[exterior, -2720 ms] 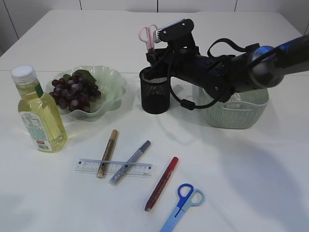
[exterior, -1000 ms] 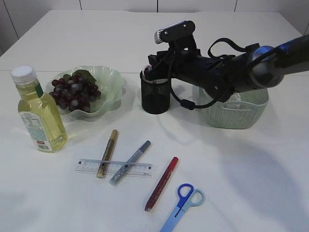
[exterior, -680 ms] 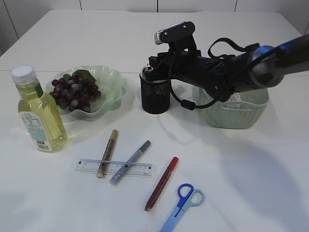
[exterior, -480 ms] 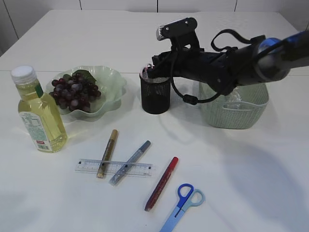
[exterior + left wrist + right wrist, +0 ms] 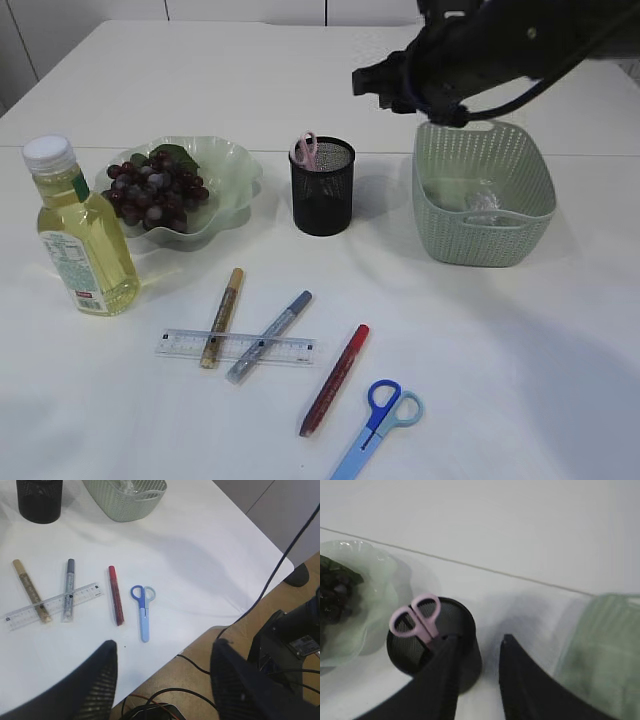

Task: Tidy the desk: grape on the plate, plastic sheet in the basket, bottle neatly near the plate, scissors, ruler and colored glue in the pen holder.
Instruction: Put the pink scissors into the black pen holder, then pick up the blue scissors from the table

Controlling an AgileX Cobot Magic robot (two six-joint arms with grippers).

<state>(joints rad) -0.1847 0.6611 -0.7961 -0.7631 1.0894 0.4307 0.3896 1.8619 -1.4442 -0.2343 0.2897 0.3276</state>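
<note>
Counted on white tabletop (image 5: 520, 340): 2 scissors, 3 glue pens, 1 ruler, 1 bottle, 1 plate, 1 grape bunch, 1 pen holder, 1 basket. Pink-handled scissors (image 5: 305, 150) standing in black wire-mesh cylindrical pen holder (image 5: 322, 190), finger loops up, leaning toward left rim; same pair seen from above in rt wrist view (image 5: 417, 617). Blue-handled scissors (image 5: 375, 425) flat near front edge, loops toward table centre. Clear plastic ruler w/ printed graduations (image 5: 236, 347) flat, w/ gold glitter glue pen (image 5: 222, 316) and silver-grey glitter glue pen (image 5: 270, 322) both lying across it, touching. Red glue pen (image 5: 335, 378) separate, just right of ruler, between it and blue scissors. Dark-red grape bunch w/ green leaf (image 5: 152, 190) on pale-green translucent plate w/ wavy scalloped rim (image 5: 232, 172). Clear plastic bottle, yellow liquid, white ribbed cap, printed label (image 5: 80, 235), upright, just left-front of plate. Pale-green woven-pattern plastic basket w/ handle slots (image 5: 482, 195) right of holder; crumpled clear plastic sheet (image 5: 484, 208) inside. Right gripper (image 5: 477, 645) above and right of holder, jaws narrowly parted, nothing between. Left gripper (image 5: 162, 650) well above table's front edge, jaws wide, empty.
</note>
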